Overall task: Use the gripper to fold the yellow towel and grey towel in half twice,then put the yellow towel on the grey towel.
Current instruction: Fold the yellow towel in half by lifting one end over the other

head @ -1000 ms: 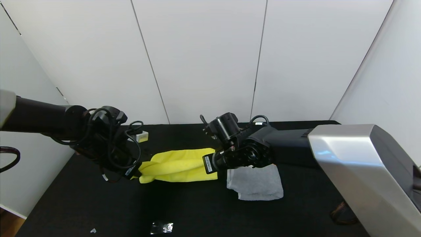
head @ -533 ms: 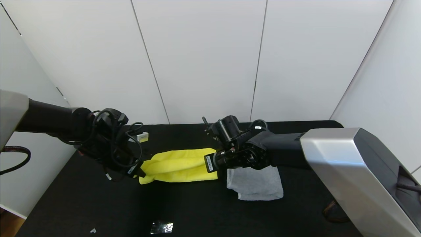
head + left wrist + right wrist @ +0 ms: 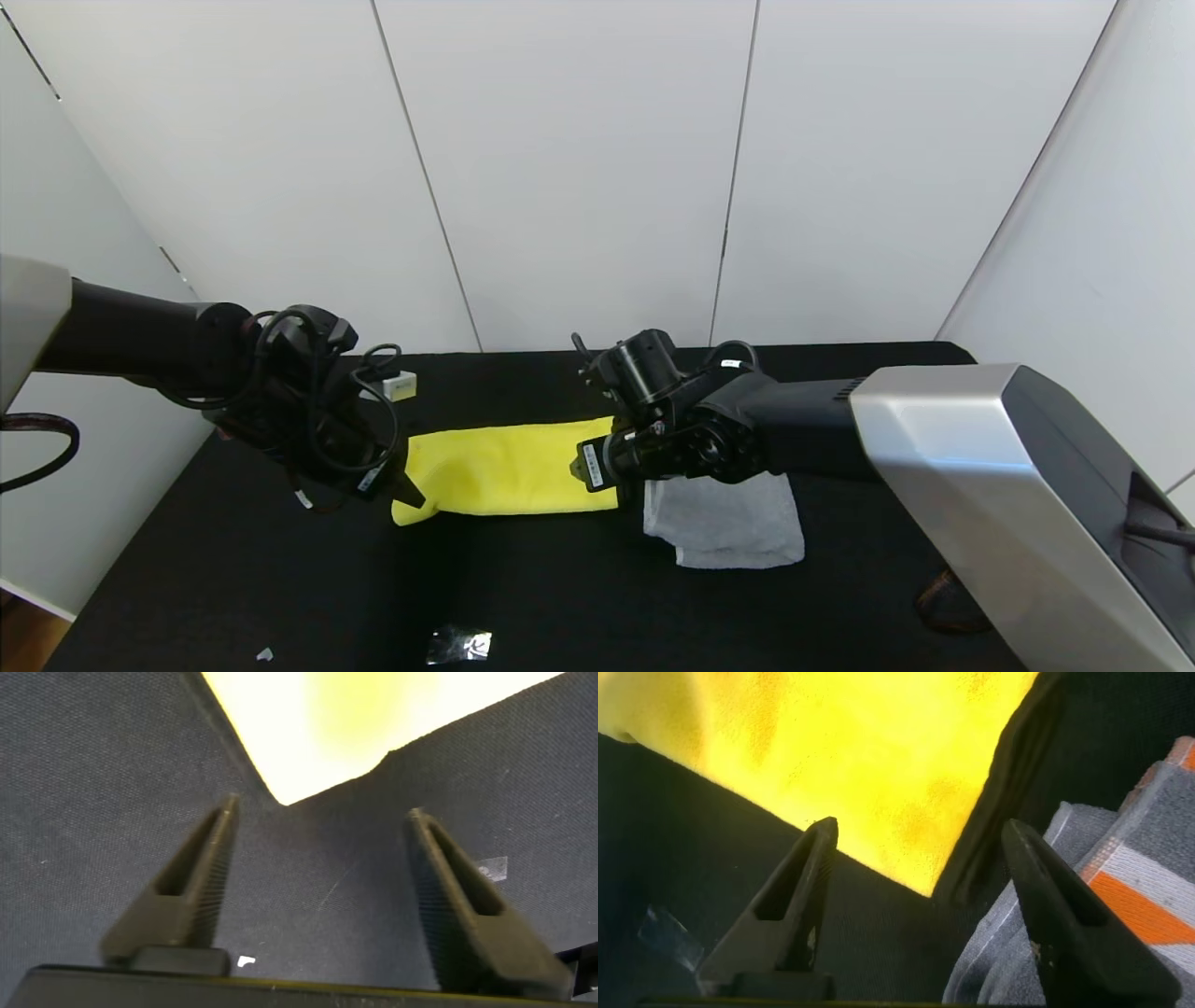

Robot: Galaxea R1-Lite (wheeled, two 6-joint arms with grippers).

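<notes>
Black table (image 3: pixel 233 579); only wrist views show parted jaws.

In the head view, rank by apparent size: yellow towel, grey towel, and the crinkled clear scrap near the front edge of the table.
1. yellow towel, partly hidden by both arms
2. grey towel, somewhat smaller as seen, its far edge covered by the right arm
3. crinkled clear scrap, much the smallest

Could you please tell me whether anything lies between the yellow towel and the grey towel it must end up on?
Nothing visible does. The yellow towel lies on the black table right beside the grey towel, with only a narrow strip of bare table between them.
</notes>
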